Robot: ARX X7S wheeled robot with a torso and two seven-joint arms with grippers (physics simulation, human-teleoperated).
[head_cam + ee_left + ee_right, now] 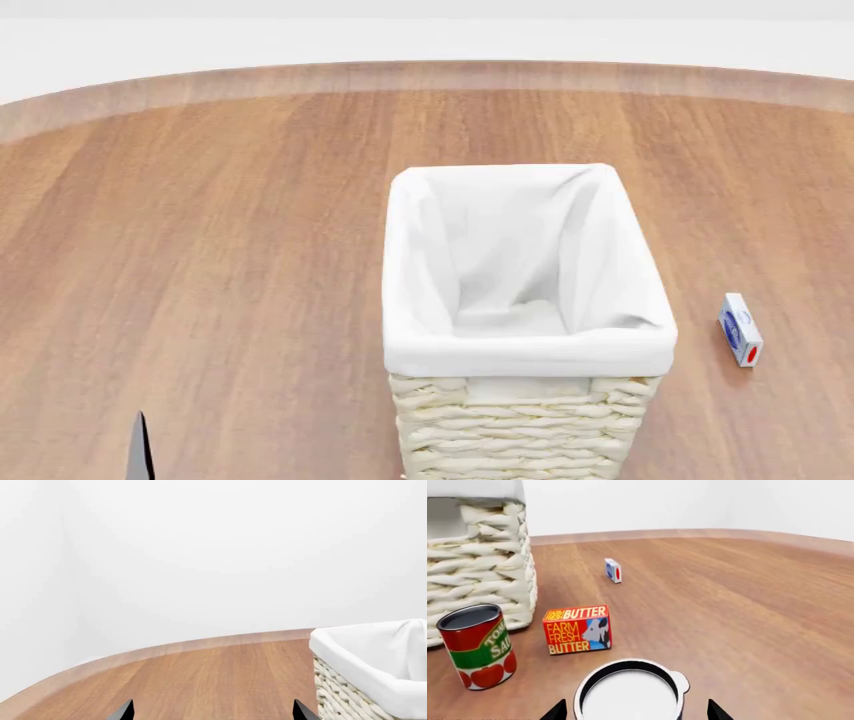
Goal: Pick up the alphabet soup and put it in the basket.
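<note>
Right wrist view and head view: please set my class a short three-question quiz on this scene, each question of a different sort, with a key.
1. True or false: the alphabet soup already lies in the basket.
2. Between the fingertips of the right gripper stands: A) the butter box; B) the alphabet soup; C) the tomato sauce can.
3. Fill in: the left gripper is ____ (open or shut), with nothing between its fingertips.

Key: 1 false; 2 B; 3 open.
</note>
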